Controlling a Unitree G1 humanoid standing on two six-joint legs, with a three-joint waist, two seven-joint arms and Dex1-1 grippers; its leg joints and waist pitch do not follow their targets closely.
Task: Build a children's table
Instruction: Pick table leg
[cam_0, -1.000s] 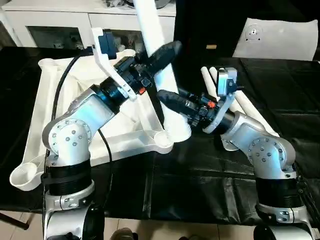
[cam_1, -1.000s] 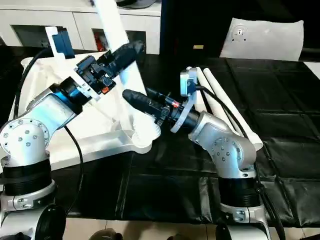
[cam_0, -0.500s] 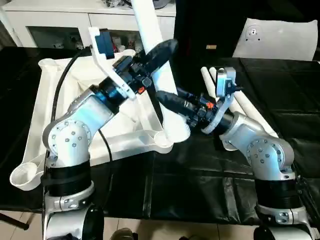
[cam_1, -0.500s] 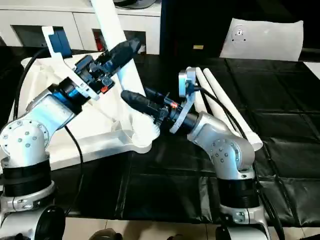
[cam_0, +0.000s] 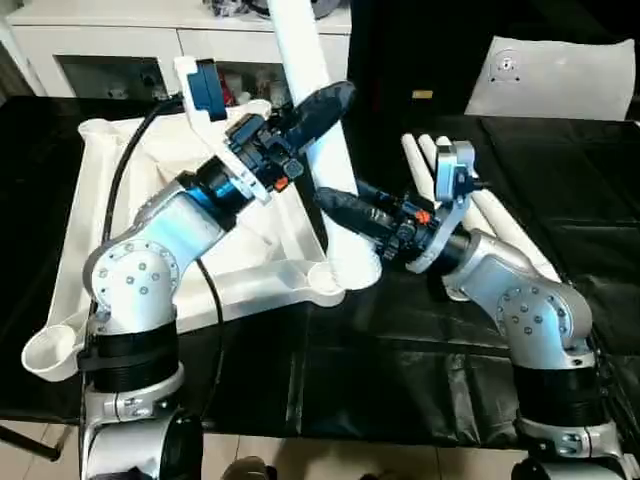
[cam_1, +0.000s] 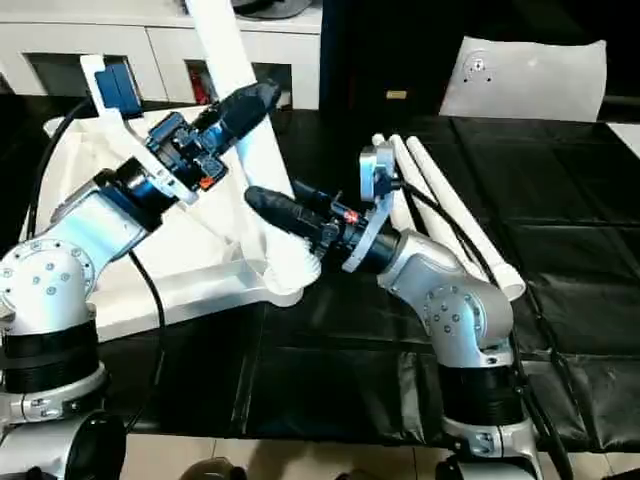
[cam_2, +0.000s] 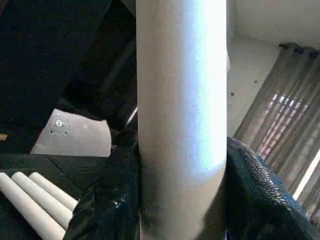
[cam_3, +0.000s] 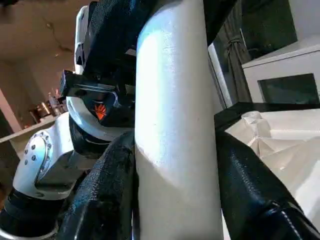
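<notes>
White plastic makes up the biggest thing here, the tabletop (cam_0: 150, 250), lying ribbed side up on the black table (cam_0: 420, 350), with a round socket (cam_0: 325, 280) at its near corner. A cabinet (cam_0: 120, 40) stands behind, and a flat white sheet (cam_0: 560, 75) lies at the far right.

One long white tapered leg (cam_0: 315, 120) stands tilted, its foot at that near socket; whether it is seated in it cannot be told. Three more legs (cam_1: 450, 215) lie side by side on the black cover, just behind the right arm.

The left gripper (cam_0: 315, 105) is clamped on the leg high up, its black fingers on both sides of the tube. The right gripper (cam_0: 345, 208) clasps the same leg lower down, just above the socket.

The head views give the whole layout. The left wrist view brings out the tube's smooth, glossy surface between the fingers (cam_2: 260, 190), with the spare legs and the sheet beyond. The right wrist view looks along the leg between its own fingers (cam_3: 250, 185), with the left gripper's fingers wrapped around it farther along.
</notes>
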